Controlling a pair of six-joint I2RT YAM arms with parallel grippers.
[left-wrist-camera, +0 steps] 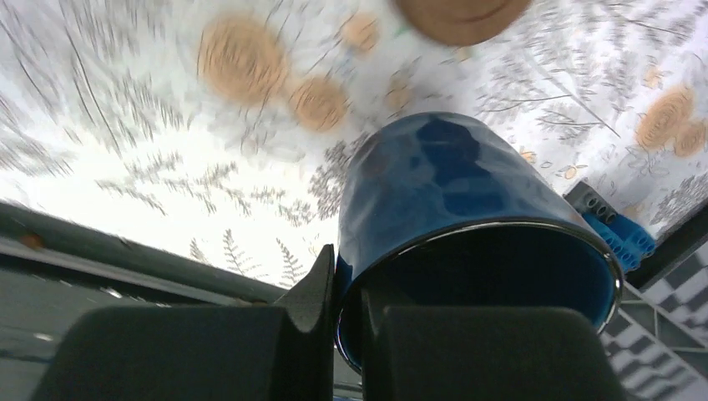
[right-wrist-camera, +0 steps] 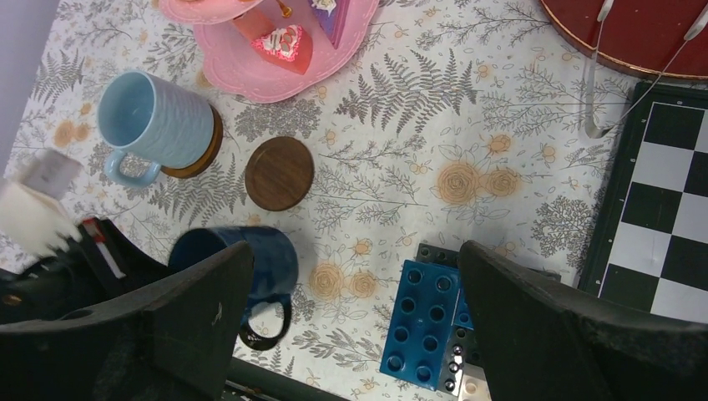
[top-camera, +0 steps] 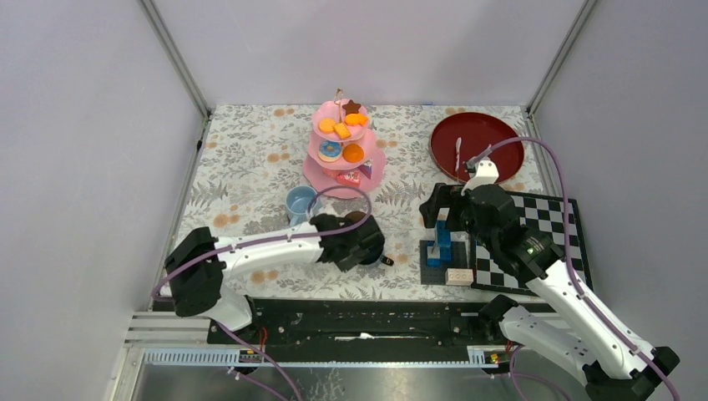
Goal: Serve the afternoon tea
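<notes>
The left hand grips the dark mug by its wall, one finger inside, likely to carry it to the bare saucer just ahead. The right hand hangs open and empty above the blocks.

We see floral table carrying pink stand, red tray, chequered board, blue block stack, bare saucer, second saucer under light-blue mug.
</notes>
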